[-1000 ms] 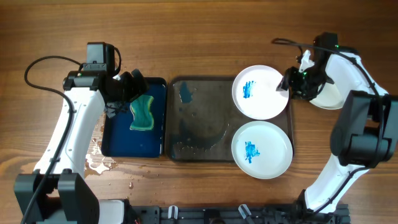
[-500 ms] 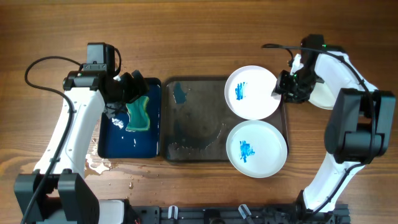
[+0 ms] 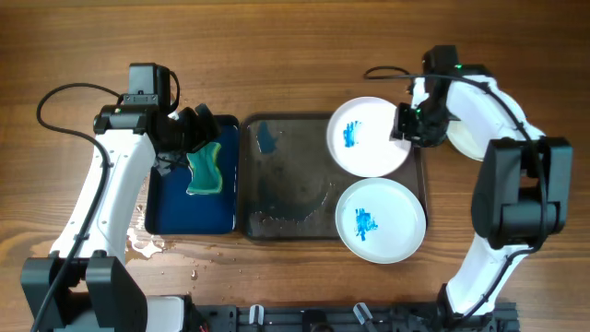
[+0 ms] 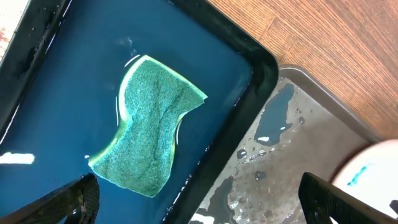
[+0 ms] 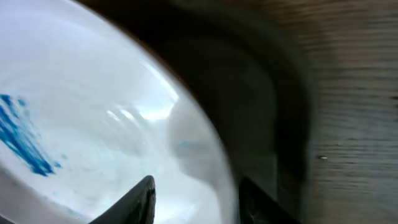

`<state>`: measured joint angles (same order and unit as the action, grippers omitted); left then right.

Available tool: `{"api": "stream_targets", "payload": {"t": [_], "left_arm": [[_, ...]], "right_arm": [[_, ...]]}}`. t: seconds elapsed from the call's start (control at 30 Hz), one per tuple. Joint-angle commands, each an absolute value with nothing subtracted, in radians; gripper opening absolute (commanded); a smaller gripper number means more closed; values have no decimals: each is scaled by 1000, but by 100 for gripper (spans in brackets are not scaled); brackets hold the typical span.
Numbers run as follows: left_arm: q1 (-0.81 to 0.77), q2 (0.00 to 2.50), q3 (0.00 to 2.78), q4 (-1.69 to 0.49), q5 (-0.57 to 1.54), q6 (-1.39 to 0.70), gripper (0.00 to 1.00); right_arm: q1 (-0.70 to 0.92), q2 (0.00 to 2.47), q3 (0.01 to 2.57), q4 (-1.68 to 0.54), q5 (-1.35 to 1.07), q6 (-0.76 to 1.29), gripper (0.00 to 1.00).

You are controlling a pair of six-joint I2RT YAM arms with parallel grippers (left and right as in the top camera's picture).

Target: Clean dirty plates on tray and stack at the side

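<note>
We are seeing the tabletop carrying the tray, which is stretching leftward from the right pincer, and the blue tray lying under the left pincer. The first plate is sitting on the tray, its rim running between the right pincer's fingers; we cannot tell whether they are pinching it. The second plate is resting on the robot's side of that pincer, and the third plate just to its right. The sponge is lying beneath the left pincer, which is spreading wide

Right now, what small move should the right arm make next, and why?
Probably drag the far blue-smeared round white plate left, toward the wet middle of the dark grey tray: the right gripper pinches the plate's rim, which lies just inside the tray's right edge.
</note>
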<state>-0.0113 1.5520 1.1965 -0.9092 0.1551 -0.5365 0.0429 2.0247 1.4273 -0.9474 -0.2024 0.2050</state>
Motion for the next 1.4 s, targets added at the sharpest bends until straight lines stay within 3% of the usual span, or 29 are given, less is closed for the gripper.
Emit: {"api": "stream_targets", "payload": {"t": [0.0, 0.03, 0.07, 0.17, 0.2, 0.27, 0.33, 0.4, 0.47, 0.57, 0.7, 0.87, 0.9, 1.07, 1.2, 1.27, 1.37], "left_arm": [[-15, 1556, 1211, -910, 157, -524, 97], [-15, 1556, 1211, -912, 157, -524, 94], [-15, 1556, 1211, -914, 157, -524, 89], [-15, 1556, 1211, -919, 157, -524, 88], [-15, 1556, 1211, -920, 157, -524, 89], [-15, 1556, 1211, -921, 157, -524, 90], [-15, 1556, 1211, -922, 157, -524, 91], [-15, 1556, 1211, -929, 157, -524, 90], [-15, 1556, 1211, -933, 157, -501, 88], [-15, 1556, 1211, -936, 157, -501, 65], [-15, 1556, 1211, -936, 157, -491, 56], [-16, 1586, 1207, -941, 130, -425, 54], [-16, 1606, 1198, -939, 130, -426, 58], [-16, 1713, 1178, -923, 130, -404, 59], [-16, 1778, 1178, -916, 96, -395, 53], [-16, 1823, 1178, -909, 96, -339, 41], [-15, 1882, 1178, -878, 88, -290, 48]], "right_arm": [[52, 2005, 1412, -929, -217, 239, 13], [52, 2005, 1412, -928, -216, 241, 4], [52, 2005, 1412, -928, -209, 250, 4], [53, 2005, 1412, -923, -202, 262, 4], [56, 2005, 1412, -920, -202, 262, 7], [69, 2005, 1412, -917, -202, 261, 24], [89, 2006, 1399, -891, -202, 262, 27], [109, 2006, 1367, -850, -202, 270, 23], [115, 2006, 1338, -815, -202, 299, 5], [117, 2004, 1335, -811, -202, 287, 5], [180, 1990, 1335, -857, -203, 190, 4], [319, 1990, 1335, -896, -244, 163, 5], [343, 1990, 1335, -890, -247, 194, 5], [366, 1990, 1335, -864, -248, 238, 4], [366, 1990, 1335, -867, -248, 238, 5], [366, 1990, 1335, -870, -248, 238, 5], [366, 1990, 1335, -876, -248, 238, 5]]}}
